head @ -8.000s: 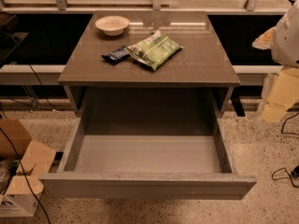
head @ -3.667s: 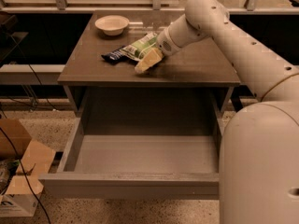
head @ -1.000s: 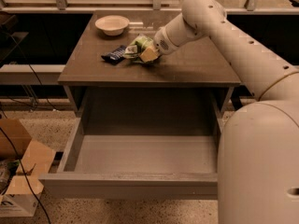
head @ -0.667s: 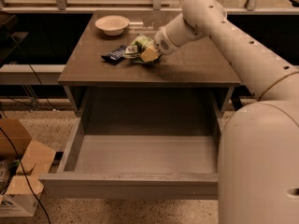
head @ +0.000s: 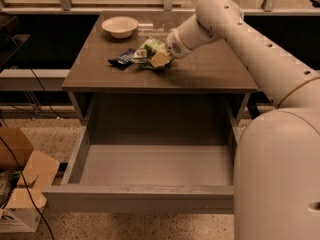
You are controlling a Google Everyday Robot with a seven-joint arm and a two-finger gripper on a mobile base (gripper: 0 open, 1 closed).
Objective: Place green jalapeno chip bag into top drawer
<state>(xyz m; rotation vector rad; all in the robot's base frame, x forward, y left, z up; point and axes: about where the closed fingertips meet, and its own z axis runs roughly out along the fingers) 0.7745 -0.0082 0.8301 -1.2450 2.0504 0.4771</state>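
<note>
While the drawer (head: pixel 140 200) stands pulled open below the surface (head: pixel 205 73), the gripper (head: pixel 156 59) sits low over the surface at its middle, reaching in from the right. Its fingers (head: pixel 161 59) are open around the bag (head: pixel 150 46), which is bunched up and still touches the surface. A dark blue packet (head: pixel 121 59) lies just left of the bag. A bowl (head: pixel 120 26) stands at the far left corner.

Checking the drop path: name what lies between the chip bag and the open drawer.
Camera view: only bare tabletop and its front edge, between the green jalapeno chip bag, not yet held by the gripper, and the top drawer.
</note>
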